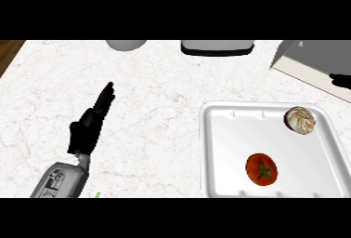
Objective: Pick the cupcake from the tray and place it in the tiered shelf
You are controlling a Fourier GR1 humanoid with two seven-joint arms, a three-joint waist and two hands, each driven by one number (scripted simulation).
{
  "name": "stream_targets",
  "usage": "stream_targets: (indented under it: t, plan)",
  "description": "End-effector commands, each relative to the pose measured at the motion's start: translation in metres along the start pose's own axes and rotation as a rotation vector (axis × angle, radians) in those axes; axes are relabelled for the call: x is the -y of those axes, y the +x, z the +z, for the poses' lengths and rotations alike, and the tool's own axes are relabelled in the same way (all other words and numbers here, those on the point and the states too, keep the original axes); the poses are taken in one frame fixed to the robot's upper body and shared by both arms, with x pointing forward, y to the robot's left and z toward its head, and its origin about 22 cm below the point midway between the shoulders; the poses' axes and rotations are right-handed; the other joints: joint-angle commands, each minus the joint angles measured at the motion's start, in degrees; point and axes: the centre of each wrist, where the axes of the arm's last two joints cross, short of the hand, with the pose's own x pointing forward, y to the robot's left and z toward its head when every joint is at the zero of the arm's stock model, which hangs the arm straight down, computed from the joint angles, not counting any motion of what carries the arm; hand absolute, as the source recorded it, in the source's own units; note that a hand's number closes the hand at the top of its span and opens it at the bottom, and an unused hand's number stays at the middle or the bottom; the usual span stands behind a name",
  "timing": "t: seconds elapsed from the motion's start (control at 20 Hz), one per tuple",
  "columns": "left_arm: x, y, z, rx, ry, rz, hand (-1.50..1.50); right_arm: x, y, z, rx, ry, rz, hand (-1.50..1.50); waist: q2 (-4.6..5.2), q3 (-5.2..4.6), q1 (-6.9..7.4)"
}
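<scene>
Head view: left black hand (89, 125) is resting at 9 o'clock on the white marbled bench (158, 93), fingers straight, holding nothing. Brown-and-cream swirled cupcake (300, 120) is sitting at 2 o'clock in the white rectangular tray (226, 153), near its far rim; red tomato (262, 169) at 5 o'clock. Right hand's dark tip (341, 81) is showing at 3 o'clock, likely heading for the cupcake; its fingers, cannot tell.

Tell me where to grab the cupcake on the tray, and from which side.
Probably from above, fingers closing round its sides. The cupcake sits in the far right corner of the white tray, close against the raised rim, so a low approach from the right or far side looks blocked. The tomato lies nearer, apart from it. The left hand shows, open over the counter, and the right hand's tip at the right edge.
</scene>
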Motion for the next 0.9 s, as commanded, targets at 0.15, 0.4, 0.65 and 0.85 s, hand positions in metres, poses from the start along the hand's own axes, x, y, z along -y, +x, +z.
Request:
stream_targets:
  t: [0.15,0.4,0.65,0.85]
  plan:
    - [-0.006,0.007,0.000,-0.007,-0.024,-0.011,0.00,-0.023,0.013,-0.021,-0.005,-0.027,-0.022,-1.50,0.03,0.01,0.21]
    - [-0.008,0.003,-0.001,-0.002,-0.012,-0.004,0.00,-0.026,-0.005,0.001,-0.018,0.007,-0.011,-1.50,0.08,0.02,0.16]
    - [0.005,0.018,0.011,-0.004,-0.010,0.003,0.00,-0.041,0.006,-0.032,-0.046,0.006,-0.009,-1.50,0.05,0.02,0.44]
    - [-0.006,0.006,0.017,-0.010,-0.009,-0.006,0.00,-0.050,0.018,-0.020,-0.070,0.017,0.016,-1.50,-0.02,0.01,0.13]
